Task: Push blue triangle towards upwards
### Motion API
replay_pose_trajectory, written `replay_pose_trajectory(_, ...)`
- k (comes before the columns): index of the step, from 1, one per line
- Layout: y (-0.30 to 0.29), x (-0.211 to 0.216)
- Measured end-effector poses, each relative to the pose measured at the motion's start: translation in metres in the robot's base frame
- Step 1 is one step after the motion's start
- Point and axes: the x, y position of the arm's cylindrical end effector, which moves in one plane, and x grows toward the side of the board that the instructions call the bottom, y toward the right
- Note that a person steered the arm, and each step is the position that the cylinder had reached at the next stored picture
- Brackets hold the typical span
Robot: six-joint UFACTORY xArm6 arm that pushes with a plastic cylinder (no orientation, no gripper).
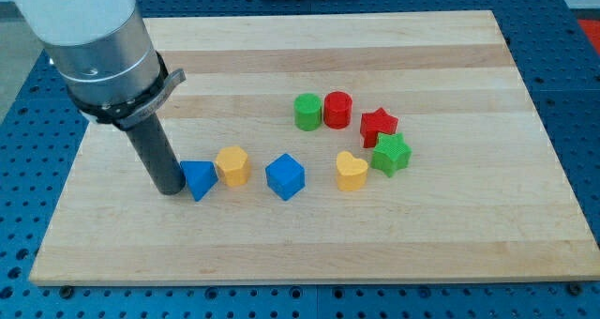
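The blue triangle [199, 179] lies on the wooden board [309, 244] at the view's lower left. My tip [171, 189] stands right at the triangle's left side, touching or nearly touching it. A yellow block [232, 165] sits just right of the triangle, close against it. A blue cube [285, 176] lies further right.
A yellow heart [352, 171], a green star [391, 154], a red star [379, 125], a red cylinder [337, 109] and a green cylinder [307, 112] form an arc right of centre. The arm's grey body [98, 47] rises at the view's upper left.
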Motion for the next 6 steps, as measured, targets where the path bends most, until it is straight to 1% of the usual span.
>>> replay_pose_trajectory(1,-0.012,0.015)
replay_pose_trajectory(2,-0.010,0.061)
replay_pose_trajectory(3,0.024,0.068)
replay_pose_trajectory(4,0.030,0.060)
replay_pose_trajectory(6,0.030,0.010)
